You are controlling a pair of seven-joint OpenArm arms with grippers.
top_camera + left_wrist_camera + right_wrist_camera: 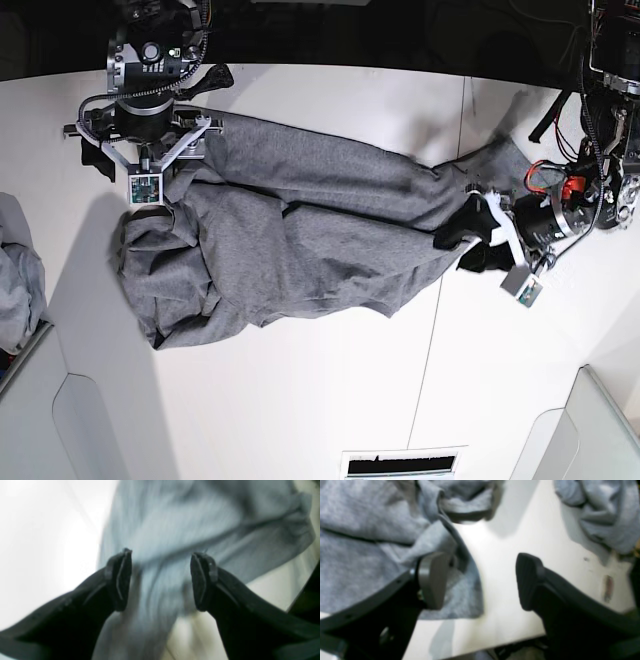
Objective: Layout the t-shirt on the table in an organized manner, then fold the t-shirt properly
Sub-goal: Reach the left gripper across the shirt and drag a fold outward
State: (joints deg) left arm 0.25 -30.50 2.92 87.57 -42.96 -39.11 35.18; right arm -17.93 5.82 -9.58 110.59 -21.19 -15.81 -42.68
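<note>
The charcoal-grey t-shirt (pixel 300 225) lies crumpled in a long band across the white table (pixel 300 400). Its bulk is bunched at the left and a narrower end reaches to the right. My right gripper (pixel 481 580) stands open over the shirt's edge (pixel 460 597). One finger (pixel 432 580) is over cloth and the other is over bare table. The arm carrying it (pixel 150 130) is at the shirt's far left end. My left gripper (pixel 161 580) is open at the right end (pixel 470 235). Blurred cloth (pixel 175 530) lies between and beyond its fingers.
A lighter bluish-grey garment heap (pixel 15 290) sits at the table's left edge, also in the right wrist view (pixel 602 512). The table's edge (pixel 495 645) runs below my right arm. A dark slot (pixel 395 465) lies at the front middle.
</note>
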